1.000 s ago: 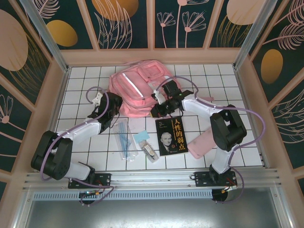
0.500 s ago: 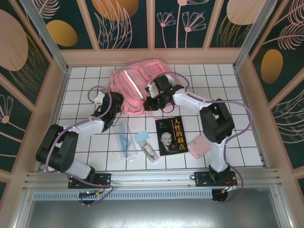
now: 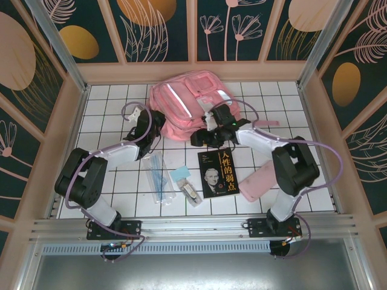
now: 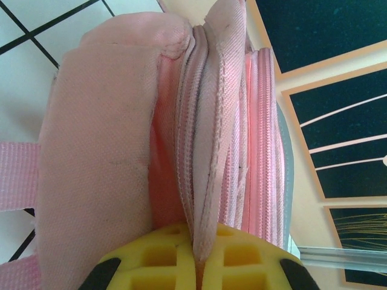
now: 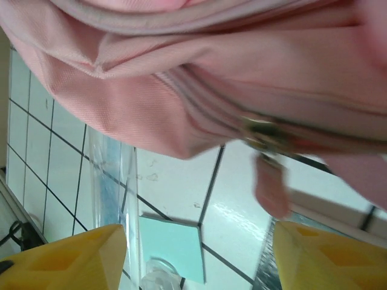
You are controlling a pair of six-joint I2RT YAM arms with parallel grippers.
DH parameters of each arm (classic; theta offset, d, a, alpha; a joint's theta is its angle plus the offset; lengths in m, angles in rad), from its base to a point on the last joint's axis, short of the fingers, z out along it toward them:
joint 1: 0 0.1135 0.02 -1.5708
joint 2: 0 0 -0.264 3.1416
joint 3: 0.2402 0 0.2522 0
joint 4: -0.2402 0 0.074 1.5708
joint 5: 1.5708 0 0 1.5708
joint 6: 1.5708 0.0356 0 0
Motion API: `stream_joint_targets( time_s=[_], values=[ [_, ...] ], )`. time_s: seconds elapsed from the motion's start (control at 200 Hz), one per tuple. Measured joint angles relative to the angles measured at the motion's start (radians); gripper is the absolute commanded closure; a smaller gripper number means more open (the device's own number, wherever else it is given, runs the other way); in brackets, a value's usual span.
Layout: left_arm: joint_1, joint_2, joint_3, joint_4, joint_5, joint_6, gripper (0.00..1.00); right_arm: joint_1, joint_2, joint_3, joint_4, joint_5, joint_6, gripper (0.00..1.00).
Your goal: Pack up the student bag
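Bag: one large pink fabric backpack (image 3: 184,99), far-middle edge of worktop (image 3: 302,121).
Left pincer (image 4: 198,264): clamped on backpack's edge.
Right pincer (image 5: 196,251): spread wide, empty.
Others: one dark book (image 3: 217,174), one flat pink pouch (image 3: 261,181).

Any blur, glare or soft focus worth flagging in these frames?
Right wrist view: pink backpack and its zipper pull look smeared. Left wrist view: the backpack's weave is crisp. Top external view: even light, sharp; the backpack's white stripe glares.

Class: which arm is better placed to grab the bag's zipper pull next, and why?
Right. The right claw is open, facing the zipper pull of the student bag; the left claw is clamped on the bag's edge.
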Motion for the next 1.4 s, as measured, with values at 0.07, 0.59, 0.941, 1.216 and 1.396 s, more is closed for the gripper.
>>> stream_joint_targets(
  time_s=[0.07,0.59,0.941,1.216,1.396],
  values=[
    [0.0,-0.006,0.0,-0.006,0.007,0.0,1.0,-0.051,-0.058,-0.066,0.05,-0.001,0.031,0.2],
    [0.001,-0.095,-0.017,-0.058,0.07,-0.046,1.0,-0.192,-0.006,-0.262,0.651,-0.066,0.561,0.1],
    [0.003,-0.105,-0.057,-0.052,0.079,-0.098,1.0,-0.151,0.067,-0.384,0.915,-0.045,0.91,0.25],
    [0.0,-0.119,-0.072,-0.049,0.094,-0.103,1.0,-0.194,0.176,-0.378,1.131,-0.041,1.01,1.0],
    [0.024,-0.07,-0.049,-0.038,0.098,-0.085,1.0,-0.195,0.189,-0.353,1.154,-0.053,1.008,1.0]
  ],
)
